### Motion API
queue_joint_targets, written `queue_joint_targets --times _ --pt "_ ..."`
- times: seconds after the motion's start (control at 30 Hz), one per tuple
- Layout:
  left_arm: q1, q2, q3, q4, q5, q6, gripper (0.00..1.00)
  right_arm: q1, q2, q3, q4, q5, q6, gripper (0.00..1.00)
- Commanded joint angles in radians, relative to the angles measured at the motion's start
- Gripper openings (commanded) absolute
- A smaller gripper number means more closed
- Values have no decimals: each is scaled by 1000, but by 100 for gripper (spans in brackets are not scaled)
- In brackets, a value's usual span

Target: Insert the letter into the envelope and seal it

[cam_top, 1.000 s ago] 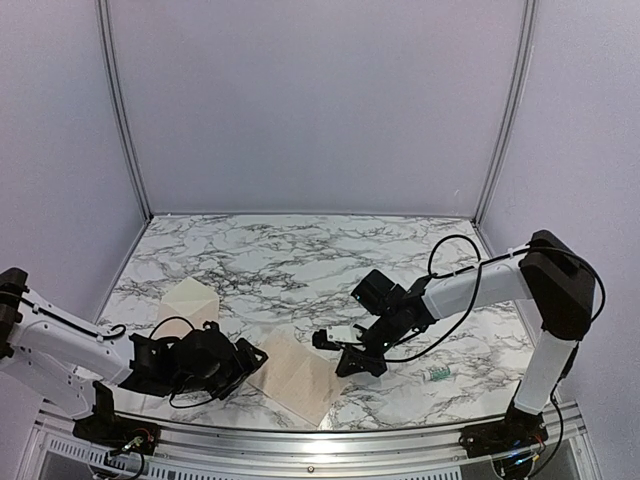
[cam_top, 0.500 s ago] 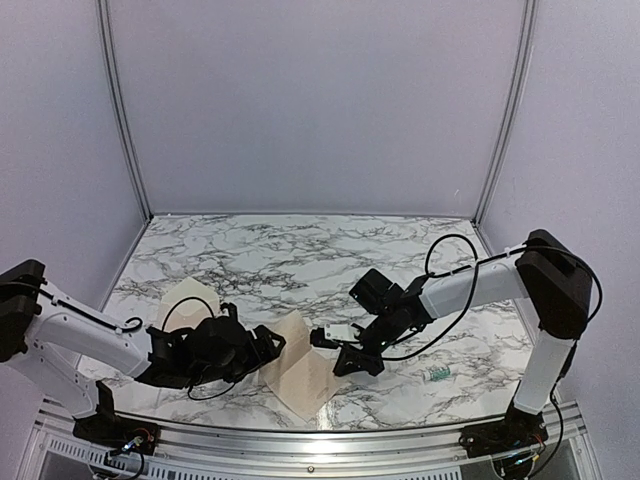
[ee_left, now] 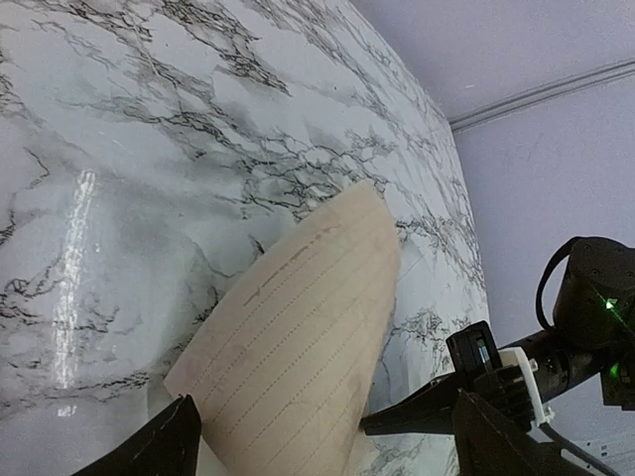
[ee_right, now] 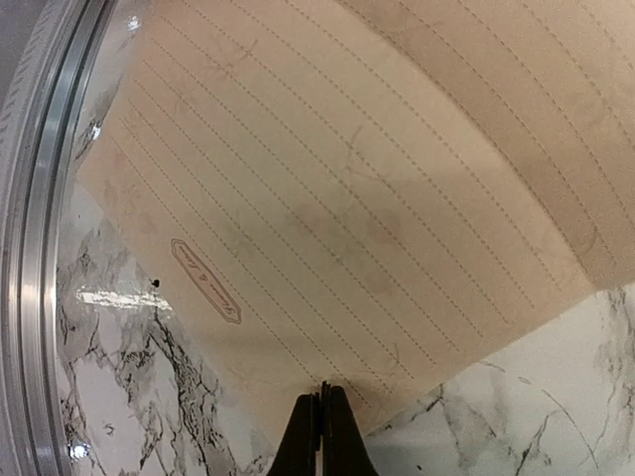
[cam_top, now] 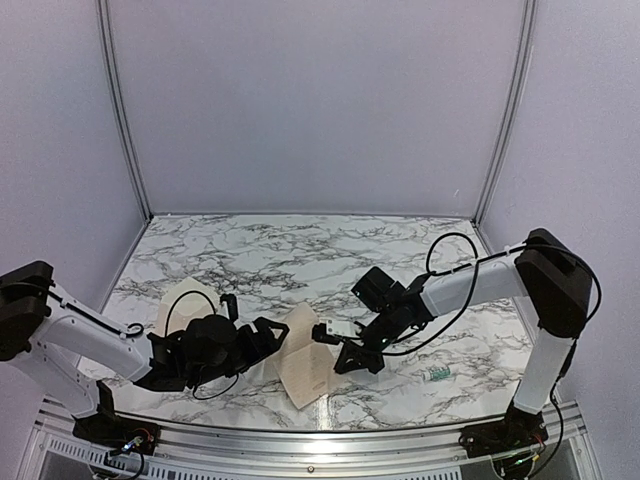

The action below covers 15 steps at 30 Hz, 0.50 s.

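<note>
A white desk (cam_top: 300, 250) with grey marble veining fills the floor of a small booth with plain lavender walls (cam_top: 320, 100). Metal posts (cam_top: 120, 110) run up the two back corners, and a ribbed aluminium rail (cam_top: 300, 442) lines the near edge.

The letter (cam_top: 303, 362) sits near the front centre of the desk. Its left part is bowed up off the surface, and its dotted ruling faces the wrist cameras. The left gripper (cam_top: 268, 340) has its jaws spread wide, released, with the raised edge of the letter between them. The right gripper (ee_right: 322, 428) has its jaws clenched to a point that meets the letter's edge. Whether that point presses the sheet or only touches it cannot be told.

The envelope (cam_top: 186, 298) lies at the left, well apart from the letter, and is largely covered by the left arm and its cable. A small scrap (cam_top: 438, 374) with green print (too small to read) rests on the right.

Counted: two arms, one letter, one envelope, one scrap.
</note>
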Motion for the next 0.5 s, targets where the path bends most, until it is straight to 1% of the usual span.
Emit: queue_joint_targets --times 0.0,0.07,0.17,0.3,0.4,0.47 --pt "4 -62 -73 117 -88 -8 92 -42 37 -7 -22 66 28 0" --pt "6 -58 -80 119 -86 -29 93 -46 38 -6 -22 65 30 0" --pt "13 -18 -61 122 -39 -77 94 -47 40 -4 -19 67 35 0" --pt "13 27 -34 123 -22 -90 94 -47 41 1 -24 85 39 0" --pt "21 8 -41 114 -48 -61 93 -53 -5 9 -43 105 35 0" --pt "36 -34 -48 77 -52 -37 92 -53 -55 -4 -42 144 16 4"
